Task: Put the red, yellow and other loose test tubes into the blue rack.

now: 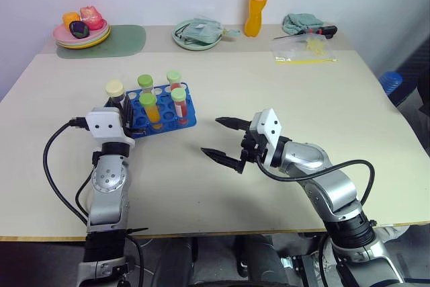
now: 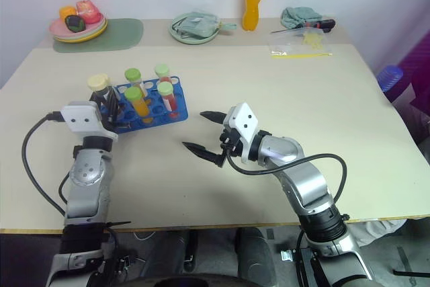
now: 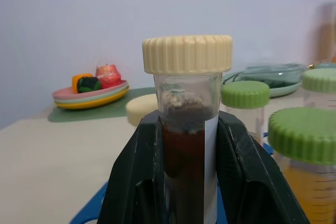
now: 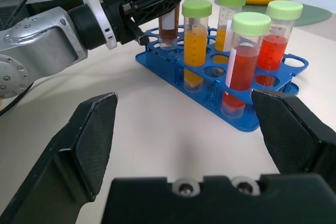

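The blue rack [image 1: 189,116] stands left of the table's middle with several green-capped tubes upright in it, among them a yellow tube [image 1: 149,107] and a red tube [image 1: 179,103]. My left gripper [image 1: 121,108] is shut on a cream-capped tube of dark brown liquid [image 3: 187,77], held upright at the rack's left end. In the right wrist view that brown tube [image 4: 169,24] reaches down to the rack's corner holes; how deep it sits I cannot tell. My right gripper [image 1: 222,139] hovers open and empty over the bare table, to the right of the rack.
Along the back edge are a stack of plates with toy fruit [image 1: 82,31] on a green mat [image 1: 127,39], a green plate with a cloth [image 1: 197,33], an orange bottle [image 1: 255,5], a plastic bag [image 1: 304,50] and a screwdriver [image 1: 316,30].
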Available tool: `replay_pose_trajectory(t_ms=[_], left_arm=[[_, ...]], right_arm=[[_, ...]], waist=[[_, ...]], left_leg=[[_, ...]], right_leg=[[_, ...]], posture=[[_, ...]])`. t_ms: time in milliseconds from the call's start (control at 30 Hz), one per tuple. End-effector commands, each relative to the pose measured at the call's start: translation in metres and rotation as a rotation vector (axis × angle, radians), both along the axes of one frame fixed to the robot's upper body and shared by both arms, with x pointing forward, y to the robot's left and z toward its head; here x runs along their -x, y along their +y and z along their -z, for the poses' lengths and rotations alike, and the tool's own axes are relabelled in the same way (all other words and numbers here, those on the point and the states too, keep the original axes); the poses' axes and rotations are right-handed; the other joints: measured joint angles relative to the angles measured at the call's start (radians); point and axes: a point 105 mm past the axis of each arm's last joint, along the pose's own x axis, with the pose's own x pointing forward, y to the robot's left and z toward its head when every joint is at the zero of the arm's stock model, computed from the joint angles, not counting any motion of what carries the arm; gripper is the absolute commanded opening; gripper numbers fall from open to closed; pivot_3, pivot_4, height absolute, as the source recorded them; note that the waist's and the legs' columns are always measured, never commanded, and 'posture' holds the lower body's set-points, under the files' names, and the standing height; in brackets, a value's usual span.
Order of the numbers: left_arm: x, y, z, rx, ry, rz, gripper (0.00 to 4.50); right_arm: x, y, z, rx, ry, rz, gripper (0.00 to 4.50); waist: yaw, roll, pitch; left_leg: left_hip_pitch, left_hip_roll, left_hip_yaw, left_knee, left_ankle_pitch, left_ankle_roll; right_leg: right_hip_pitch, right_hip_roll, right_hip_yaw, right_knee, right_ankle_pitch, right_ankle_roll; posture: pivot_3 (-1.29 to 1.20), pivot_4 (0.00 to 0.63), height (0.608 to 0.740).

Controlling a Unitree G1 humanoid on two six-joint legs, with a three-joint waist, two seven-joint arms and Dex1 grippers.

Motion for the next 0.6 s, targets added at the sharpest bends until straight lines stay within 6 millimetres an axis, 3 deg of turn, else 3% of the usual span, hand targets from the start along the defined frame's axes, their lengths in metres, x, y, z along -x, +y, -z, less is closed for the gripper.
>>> replay_pose_trajectory(t_ms=[33,267,600], left_arm=[[0.005,0.001,-0.002,-0.003,-0.014,-0.007,0.75],[0.011,0.013,-0.002,-0.03,-0.01,-0.059,0.75],[0.007,0.014,0.001,-0.044,0.0,-0.066,0.75]], right_arm=[[0.004,0.0,-0.013,-0.02,-0.052,-0.01,4.5],[0.004,0.0,-0.012,-0.021,-0.048,-0.013,4.5],[0.005,0.001,-0.012,-0.025,-0.045,-0.015,4.5]], waist=[[0.0,0.0,0.0],[-0.001,0.0,0.0],[-0.001,0.0,0.0]], left_leg=[[0.0,0.0,0.0,0.0,0.0,0.0],[0.0,0.0,0.0,0.0,0.0,0.0],[0.0,0.0,0.0,0.0,0.0,0.0]], right_leg=[[0.0,0.0,0.0,0.0,0.0,0.0],[0.0,0.0,0.0,0.0,0.0,0.0],[0.0,0.0,0.0,0.0,0.0,0.0]], posture=[[0.0,0.15,0.74],[0.0,0.15,0.74],[0.0,0.15,0.74]])
